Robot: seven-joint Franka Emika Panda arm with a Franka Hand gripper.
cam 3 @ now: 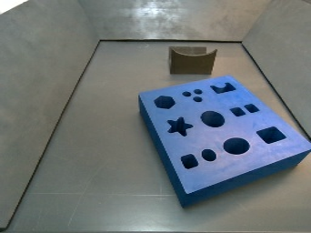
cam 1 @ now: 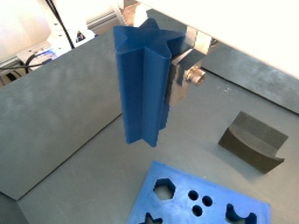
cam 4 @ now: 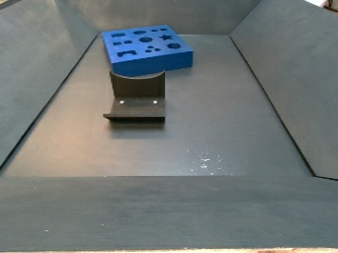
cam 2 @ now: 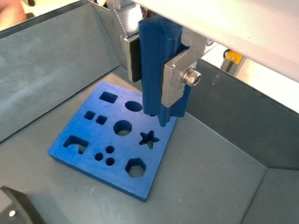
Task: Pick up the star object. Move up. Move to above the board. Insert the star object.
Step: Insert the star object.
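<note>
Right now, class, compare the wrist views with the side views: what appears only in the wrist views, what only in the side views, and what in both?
Only the wrist views show the gripper, raised above the floor and shut on the star object, held upright. Only a side view shows the board's full hole pattern, with its star hole empty. Both share the board and the dark notched block, which stands apart from the board.

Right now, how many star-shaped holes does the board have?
1: the star hole, in the board's top near an edge. Whole top shows, none hidden. The gripper holds the peg high above.
</note>
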